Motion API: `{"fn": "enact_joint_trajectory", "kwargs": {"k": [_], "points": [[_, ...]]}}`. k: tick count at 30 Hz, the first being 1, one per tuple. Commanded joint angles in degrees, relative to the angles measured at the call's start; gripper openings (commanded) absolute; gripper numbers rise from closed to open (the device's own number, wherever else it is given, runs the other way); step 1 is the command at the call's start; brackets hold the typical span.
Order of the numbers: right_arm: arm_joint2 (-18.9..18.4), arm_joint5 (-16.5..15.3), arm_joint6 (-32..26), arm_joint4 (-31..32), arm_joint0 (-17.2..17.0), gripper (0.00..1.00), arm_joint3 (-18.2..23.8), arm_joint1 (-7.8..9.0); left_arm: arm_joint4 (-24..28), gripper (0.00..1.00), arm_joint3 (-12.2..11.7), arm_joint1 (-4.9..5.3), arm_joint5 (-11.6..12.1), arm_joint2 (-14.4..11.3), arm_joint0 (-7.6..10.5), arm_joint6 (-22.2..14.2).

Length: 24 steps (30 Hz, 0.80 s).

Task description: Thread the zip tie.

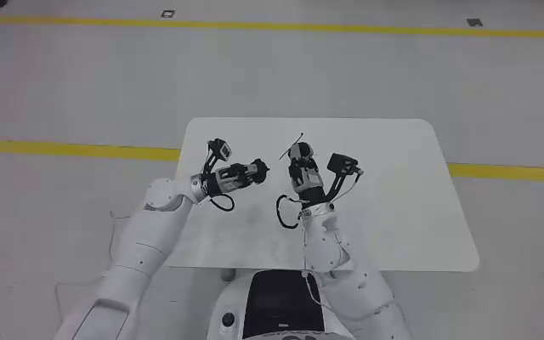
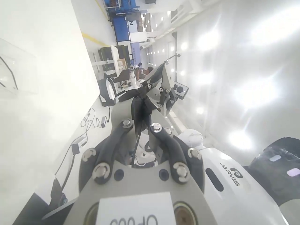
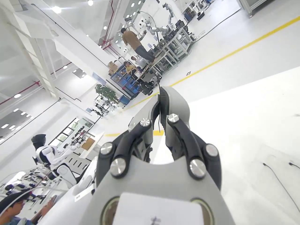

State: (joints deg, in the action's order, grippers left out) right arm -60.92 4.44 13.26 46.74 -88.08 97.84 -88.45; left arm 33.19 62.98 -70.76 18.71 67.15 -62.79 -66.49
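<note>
**A:** What is the right pincer (image 3: 160, 97) doing?

**B:** Its fingers are pressed together on the zip tie (image 3: 159, 119), a thin black strip. The strip runs back between the fingers and also pokes out past the tips.

**A:** Where is that, taking the surface (image 1: 399, 195) as the mark?

**B:** It is held in the air above the middle of the surface and does not touch it. Seen from above, the free end of the tie slants toward the surface's far edge.

**A:** And the left pincer (image 1: 261, 168)?

**B:** Its fingers are closed too, tips together. A thin dark strand runs between them, and I cannot tell what it is. This pincer hangs above the surface's left half and points toward the middle.

**A:** Do the two pincers touch?

**B:** No. They are near each other but apart.

**A:** Anything farther out?

**B:** A yellow line (image 1: 85, 150) on the floor shows on both sides of the surface. A second yellow line (image 1: 255, 25) lies well past the surface's far edge.
</note>
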Motion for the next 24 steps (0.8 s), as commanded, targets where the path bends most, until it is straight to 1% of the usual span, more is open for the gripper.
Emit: {"fn": "enact_joint_trajectory", "kwargs": {"k": [1,4,10,20,24], "points": [[0.39,0.74,0.25,0.85,-0.09,0.00,-0.08,-0.03,0.00,0.00,-0.22,-0.07,0.20,-0.68,0.35,0.23],[0.82,2.31,0.95,1.96,-0.24,0.00,0.08,-0.10,0.23,0.00,-0.86,-0.12,0.77,-1.30,0.94,0.51],[1.97,5.03,1.59,2.65,-1.36,0.00,0.97,-0.29,0.89,0.00,-1.60,-0.21,0.77,-1.68,1.47,0.53],[1.95,4.74,1.59,2.73,-1.45,0.00,1.23,-0.26,1.15,0.00,-1.85,-0.24,0.77,-1.73,1.56,0.34],[2.56,5.90,2.93,5.48,-1.71,0.00,1.67,-0.26,1.15,0.00,-1.85,-0.24,0.77,-1.73,1.56,0.34]]}}
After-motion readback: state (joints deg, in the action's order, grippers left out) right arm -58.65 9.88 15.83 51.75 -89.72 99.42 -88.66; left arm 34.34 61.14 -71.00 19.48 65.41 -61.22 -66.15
